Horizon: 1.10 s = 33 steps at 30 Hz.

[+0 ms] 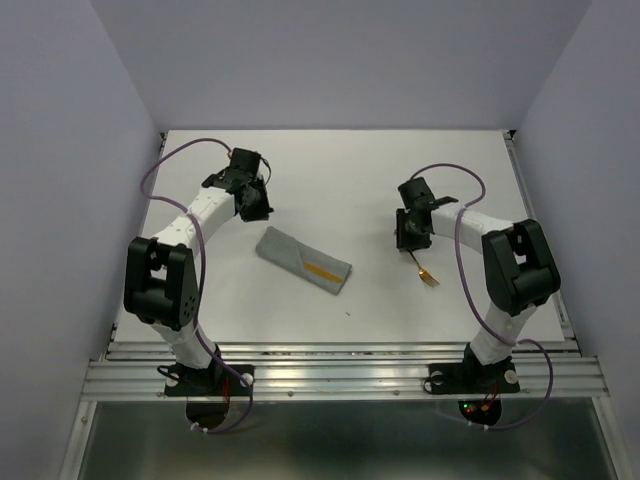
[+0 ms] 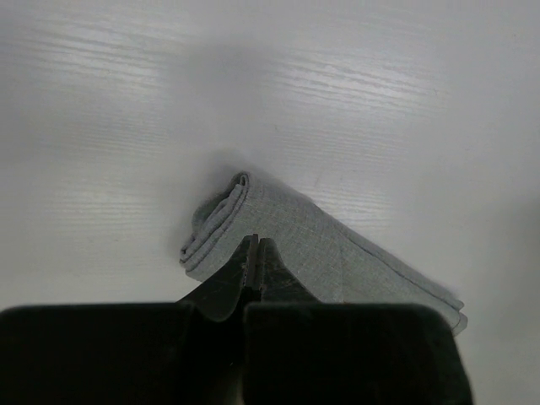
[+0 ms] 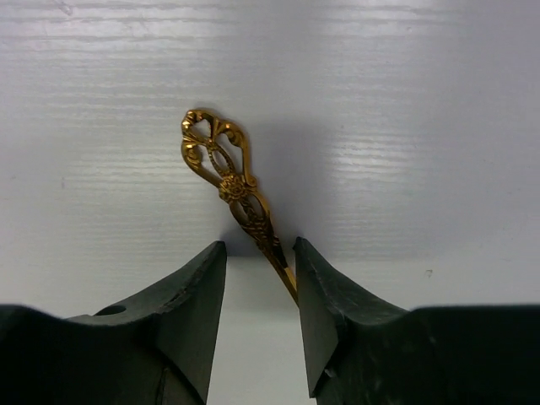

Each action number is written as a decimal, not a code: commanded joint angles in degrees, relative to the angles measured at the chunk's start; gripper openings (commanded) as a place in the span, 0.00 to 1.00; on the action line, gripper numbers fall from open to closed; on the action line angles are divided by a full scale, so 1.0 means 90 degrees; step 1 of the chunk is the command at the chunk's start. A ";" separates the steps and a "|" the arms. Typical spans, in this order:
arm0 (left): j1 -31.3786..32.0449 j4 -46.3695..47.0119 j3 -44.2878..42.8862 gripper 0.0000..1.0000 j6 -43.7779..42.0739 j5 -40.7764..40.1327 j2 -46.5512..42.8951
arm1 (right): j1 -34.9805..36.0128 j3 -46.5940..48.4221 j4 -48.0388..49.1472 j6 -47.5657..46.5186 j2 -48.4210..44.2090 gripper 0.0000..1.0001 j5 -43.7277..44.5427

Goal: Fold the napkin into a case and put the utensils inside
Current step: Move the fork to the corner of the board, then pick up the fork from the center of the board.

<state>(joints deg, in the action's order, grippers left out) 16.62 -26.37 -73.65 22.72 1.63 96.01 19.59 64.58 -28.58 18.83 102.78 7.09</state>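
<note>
The napkin lies folded as a narrow grey case [image 1: 300, 258] at the table's middle, slanting down to the right. One golden utensil [image 1: 322, 270] shows as a thin strip at the case's right part. My left gripper [image 1: 256, 203] is shut and empty, just up-left of the case. In the left wrist view its closed fingertips [image 2: 255, 246] hover over the case's layered end [image 2: 221, 221]. The golden fork [image 1: 425, 272] lies on the table, tines toward me. My right gripper [image 1: 410, 236] is open astride its ornate handle [image 3: 226, 169], which runs beside the right finger [image 3: 314, 287].
White table [image 1: 340, 170] with side walls and a rear wall around it. A metal rail [image 1: 340, 370] runs along the near edge by the arm bases.
</note>
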 commanded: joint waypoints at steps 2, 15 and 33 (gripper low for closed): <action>-0.0304 -0.0117 0.0116 0.00 -0.0200 -0.0113 -0.0296 | 0.0030 -0.0523 -0.0497 0.0095 -0.0218 0.43 0.0179; -0.0392 0.0069 0.0224 0.00 -0.0171 0.0014 -0.0228 | 0.0030 -0.1121 -0.0546 0.0135 -0.0668 0.22 0.0150; -0.0791 0.0079 0.0399 0.00 0.0073 -0.0122 0.0016 | 0.2099 -0.0059 -0.1238 -0.0822 -0.1010 0.01 0.1250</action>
<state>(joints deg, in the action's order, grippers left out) 11.51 -25.89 -71.61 22.13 1.72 95.92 32.18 58.00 -34.83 15.38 95.22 11.64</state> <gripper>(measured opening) 0.026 0.035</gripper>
